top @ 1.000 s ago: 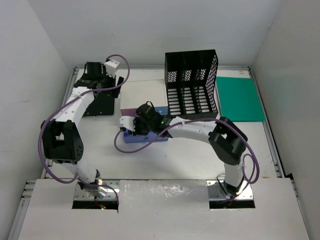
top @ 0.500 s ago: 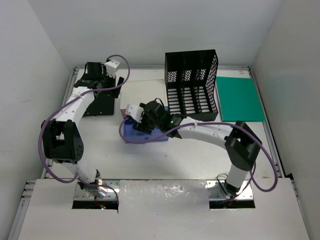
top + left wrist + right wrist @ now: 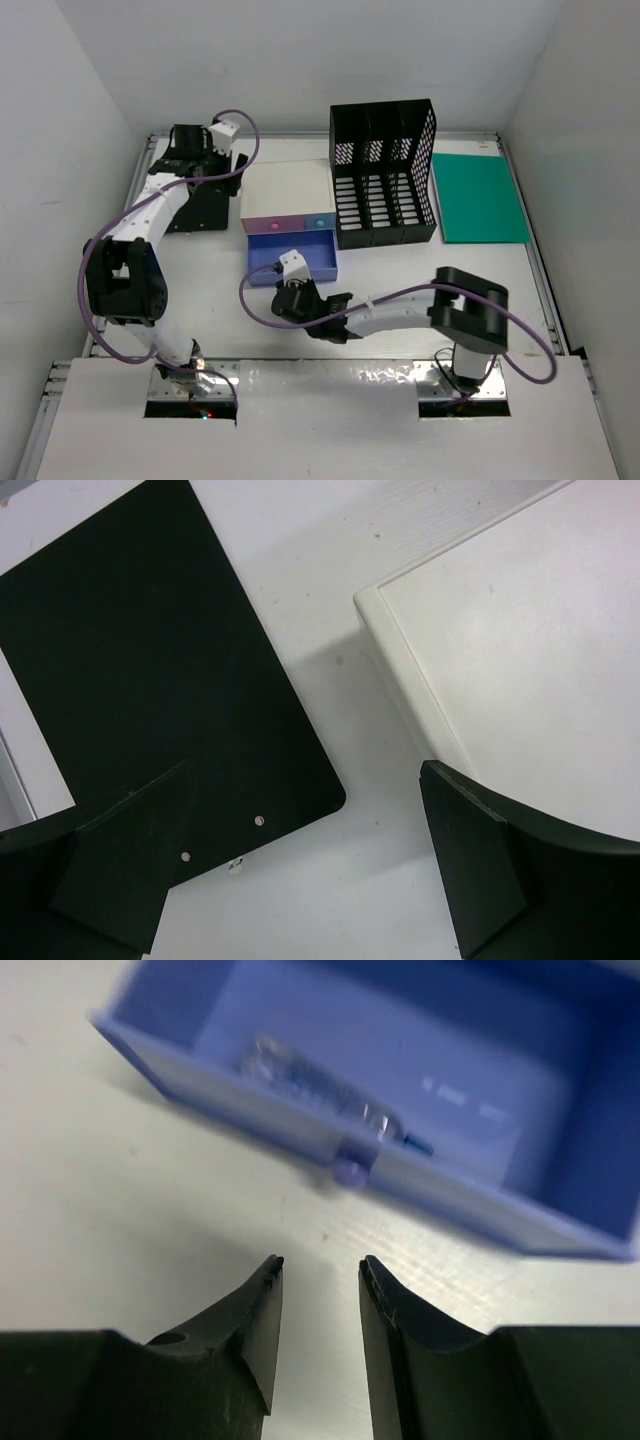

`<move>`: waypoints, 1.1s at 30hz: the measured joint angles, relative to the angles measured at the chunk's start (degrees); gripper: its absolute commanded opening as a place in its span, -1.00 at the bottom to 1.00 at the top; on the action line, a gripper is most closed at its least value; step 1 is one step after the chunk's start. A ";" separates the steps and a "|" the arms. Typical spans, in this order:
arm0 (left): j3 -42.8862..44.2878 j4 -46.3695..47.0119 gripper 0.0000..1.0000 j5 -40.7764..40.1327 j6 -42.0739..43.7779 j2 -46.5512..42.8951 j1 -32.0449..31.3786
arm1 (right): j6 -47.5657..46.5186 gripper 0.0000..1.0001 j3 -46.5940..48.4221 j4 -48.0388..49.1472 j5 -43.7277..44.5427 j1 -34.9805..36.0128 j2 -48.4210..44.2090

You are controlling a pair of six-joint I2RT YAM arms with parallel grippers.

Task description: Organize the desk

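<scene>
Left fingers [image 3: 480, 870] wide; right fingers [image 3: 245, 1335] narrow

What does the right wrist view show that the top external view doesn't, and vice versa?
Only the right wrist view: a small shiny item, blurred, in the blue drawer, its round knob, and how the right claw stands: slightly open, empty. Only the top view: the black file rack, green folder, black board and left arm. Both: the blue drawer pulled out on the desk.
</scene>
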 measured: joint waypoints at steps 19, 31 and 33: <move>0.00 0.59 0.87 -0.04 -0.15 0.33 0.00 | 2.56 -0.40 7.17 7.32 3.23 -7.91 15.17; 0.00 0.74 0.87 -0.46 -0.13 1.53 0.00 | -7.34 -0.41 13.88 18.53 6.62 -13.57 19.52; 0.00 0.72 0.87 -0.50 -0.13 1.53 0.00 | -9.16 -0.41 15.43 20.15 6.84 -14.64 20.72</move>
